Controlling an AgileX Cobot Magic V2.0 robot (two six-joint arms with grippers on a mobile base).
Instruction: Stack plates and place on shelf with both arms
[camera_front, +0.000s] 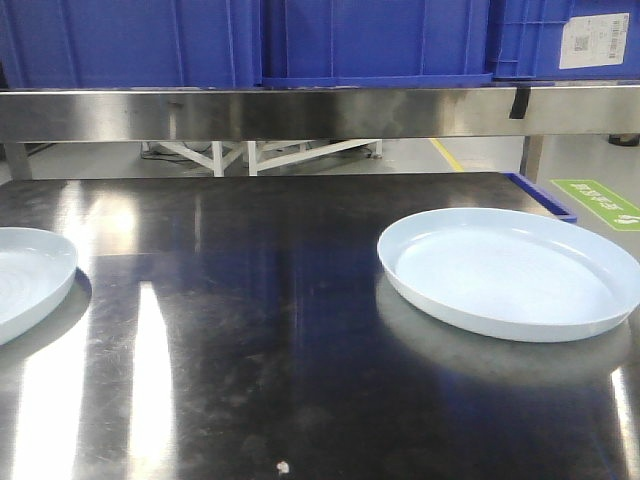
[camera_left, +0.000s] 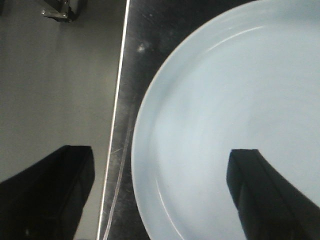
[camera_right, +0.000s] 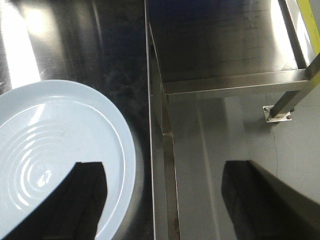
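2 pale-blue plates lie well apart on my dark steel table (camera_front: 250, 330), not yet stacked; my left gripper (camera_left: 160, 152) hangs spread astride the left plate (camera_front: 30, 275) at its outer rim; my right gripper (camera_right: 165, 165) straddles the right plate (camera_front: 510, 270) likewise, both placed, I judge, for rim grasps.
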